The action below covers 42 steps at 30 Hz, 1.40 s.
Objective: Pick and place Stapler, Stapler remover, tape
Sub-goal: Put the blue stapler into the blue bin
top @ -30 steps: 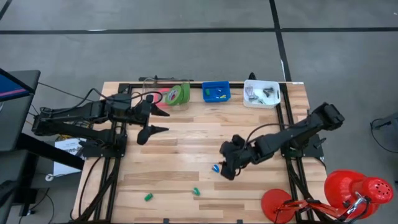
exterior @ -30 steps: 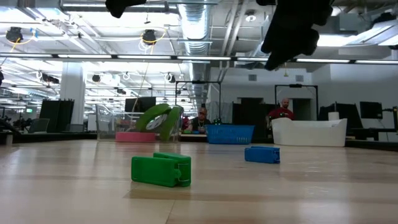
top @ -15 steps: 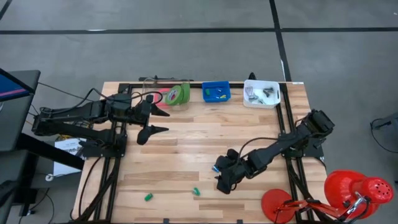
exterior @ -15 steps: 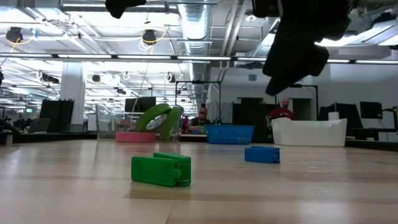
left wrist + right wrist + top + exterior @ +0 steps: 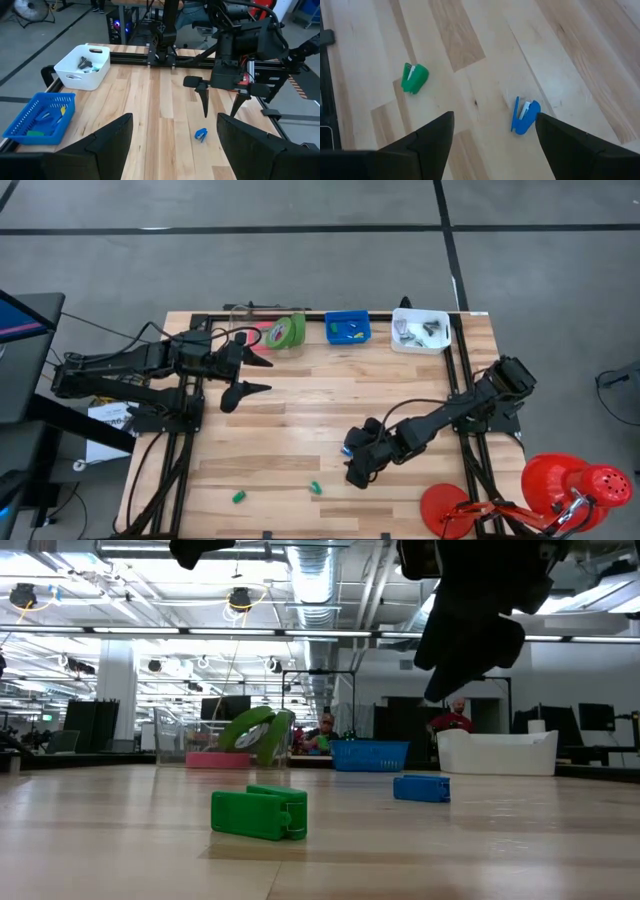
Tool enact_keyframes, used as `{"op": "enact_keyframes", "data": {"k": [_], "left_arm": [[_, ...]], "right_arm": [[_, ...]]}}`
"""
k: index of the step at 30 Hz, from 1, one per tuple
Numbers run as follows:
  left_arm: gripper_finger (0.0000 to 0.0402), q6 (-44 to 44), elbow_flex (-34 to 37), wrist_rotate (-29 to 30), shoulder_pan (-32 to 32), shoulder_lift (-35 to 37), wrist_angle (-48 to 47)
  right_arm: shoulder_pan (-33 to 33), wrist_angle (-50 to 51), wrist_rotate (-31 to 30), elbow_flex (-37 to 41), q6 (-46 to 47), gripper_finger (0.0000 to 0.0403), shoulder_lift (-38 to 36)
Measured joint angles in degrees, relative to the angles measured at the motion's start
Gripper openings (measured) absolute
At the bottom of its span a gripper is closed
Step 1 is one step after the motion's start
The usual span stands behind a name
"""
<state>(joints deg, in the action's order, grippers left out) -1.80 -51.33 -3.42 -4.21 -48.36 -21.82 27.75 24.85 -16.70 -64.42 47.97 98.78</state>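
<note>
Closing in on blue stapler: right gripper spread just above it. Next: centre, lower, pinch. Left gripper spread, waiting far off.

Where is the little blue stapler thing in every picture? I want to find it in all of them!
High view: the blue piece lies mid-table, right beside the right tool.
Low view: it sits on the wood right of centre, right of the green piece.
Left wrist view: low in the middle, under the right tool.
Right wrist view: between that tool's fingers.
Shared landmark: the blue basket, except in the right wrist view.
</note>
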Motion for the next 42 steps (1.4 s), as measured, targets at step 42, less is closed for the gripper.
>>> {"op": "enact_keyframes", "data": {"k": [42], "left_arm": [[0.0278, 1.92, 0.0, 0.42, 0.0, -0.02, 0.04]], "right_arm": [[-2.32, 3.66, -0.25, -1.84, -6.54, 0.0272, 5.55]]}}
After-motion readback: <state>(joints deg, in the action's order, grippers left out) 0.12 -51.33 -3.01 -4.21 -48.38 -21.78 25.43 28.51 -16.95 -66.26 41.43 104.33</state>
